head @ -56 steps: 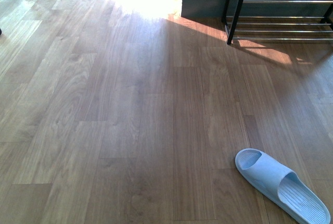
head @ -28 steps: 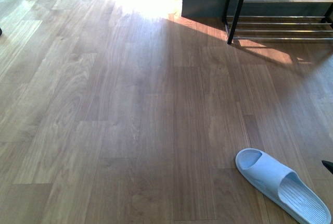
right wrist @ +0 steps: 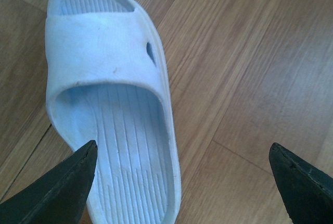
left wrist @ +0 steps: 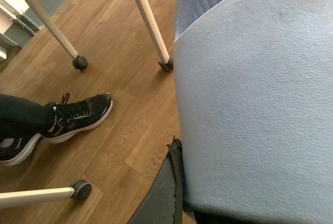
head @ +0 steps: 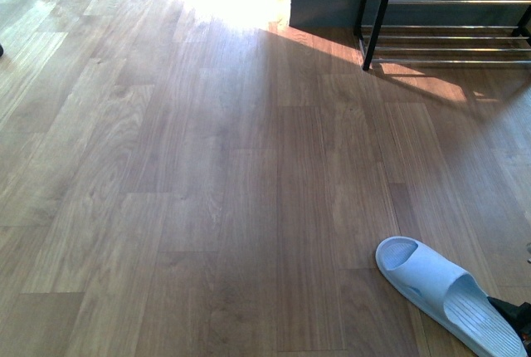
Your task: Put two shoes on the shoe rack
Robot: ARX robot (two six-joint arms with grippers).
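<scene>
A pale blue slide (head: 448, 295) lies on the wood floor at the near right, toe pointing away to the left. My right gripper (right wrist: 182, 148) hangs open over its heel end, one finger over the ribbed footbed of the slide (right wrist: 104, 78) and the other over bare floor; a dark bit of this gripper (head: 516, 317) shows at the front view's edge. A second pale blue slide (left wrist: 255, 104) fills the left wrist view, with my left gripper (left wrist: 182, 203) shut on its edge and one dark finger (left wrist: 165, 193) pressed against it. The shoe rack (head: 448, 17) stands at the far right.
A person's black sneaker (left wrist: 78, 117) rests on the floor in the left wrist view, among white furniture legs on castors (left wrist: 165, 65). A grey wall base (head: 323, 4) sits left of the rack. A sunlit patch falls on the far floor.
The right gripper's dark tip has come into the front view at the bottom right, beside the slide's heel. The slide on the floor has not moved.
</scene>
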